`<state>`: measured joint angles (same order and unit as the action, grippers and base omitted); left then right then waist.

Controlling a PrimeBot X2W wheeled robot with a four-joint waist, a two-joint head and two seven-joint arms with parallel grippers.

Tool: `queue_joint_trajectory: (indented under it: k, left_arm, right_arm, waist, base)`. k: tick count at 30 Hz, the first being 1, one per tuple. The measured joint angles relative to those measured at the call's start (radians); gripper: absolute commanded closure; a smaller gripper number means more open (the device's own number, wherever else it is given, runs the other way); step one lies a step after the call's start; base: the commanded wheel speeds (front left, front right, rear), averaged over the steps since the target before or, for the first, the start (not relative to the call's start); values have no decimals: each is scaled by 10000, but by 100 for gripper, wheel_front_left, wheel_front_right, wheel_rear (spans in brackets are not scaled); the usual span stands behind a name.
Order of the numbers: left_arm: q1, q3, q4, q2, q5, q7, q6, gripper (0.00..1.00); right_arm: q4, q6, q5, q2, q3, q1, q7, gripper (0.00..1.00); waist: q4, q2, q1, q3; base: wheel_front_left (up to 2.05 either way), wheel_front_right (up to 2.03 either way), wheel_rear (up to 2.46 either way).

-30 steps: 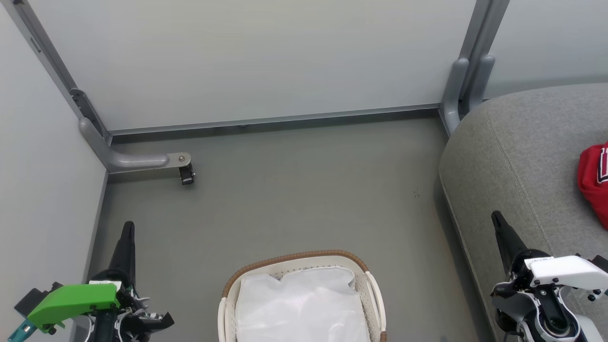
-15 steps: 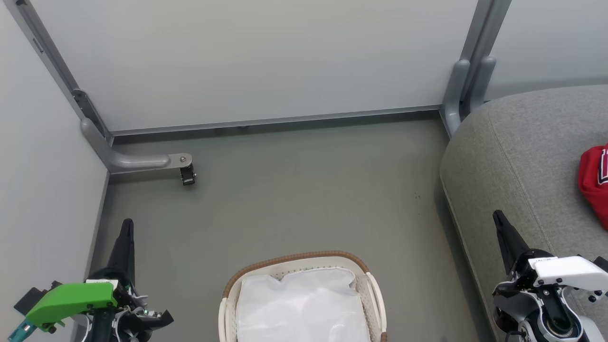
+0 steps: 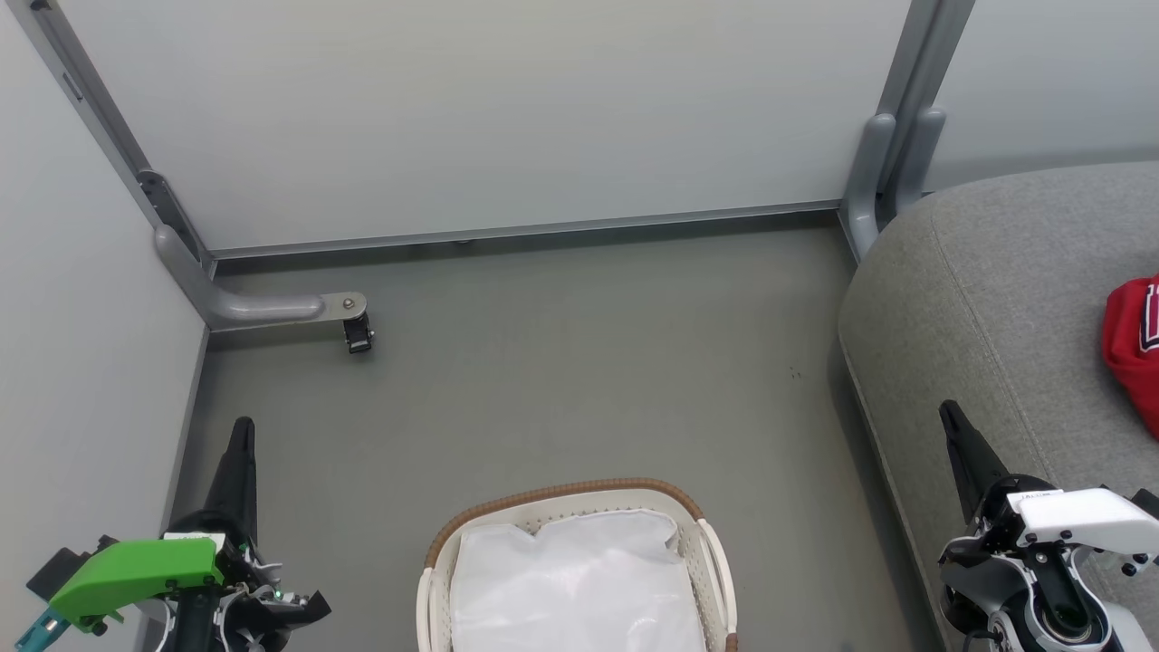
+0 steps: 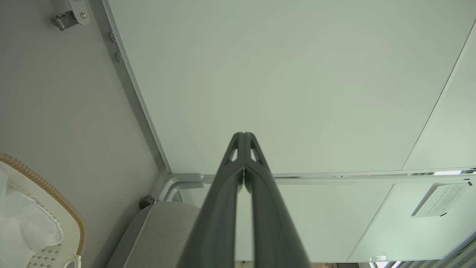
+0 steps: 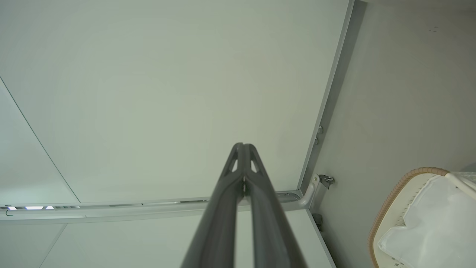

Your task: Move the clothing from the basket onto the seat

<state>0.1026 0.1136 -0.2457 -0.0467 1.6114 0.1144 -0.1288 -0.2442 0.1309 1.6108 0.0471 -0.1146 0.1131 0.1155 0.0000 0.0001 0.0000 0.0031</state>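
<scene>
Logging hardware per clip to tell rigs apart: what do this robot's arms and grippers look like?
The left gripper and right gripper each have long, dark, tapering fingers with small triangular cut-outs near the tips. The left wrist wears a bright green cover with a teal piece at its end; the right wrist wears a white cover over grey-and-black housings.

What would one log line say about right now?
basket: white liner inside | clothing: on seat | left gripper: shut, empty | right gripper: shut, empty
</scene>
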Motion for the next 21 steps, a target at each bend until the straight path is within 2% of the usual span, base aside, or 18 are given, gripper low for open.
queue_joint_trajectory:
  k: [21]
  left_arm:
    - [0, 0, 2, 0, 0, 0, 0, 100]
  right_arm:
    - [0, 0, 0, 0, 0, 0, 0, 100]
  waist:
    - [0, 0, 0, 0]
  base:
    - [0, 0, 0]
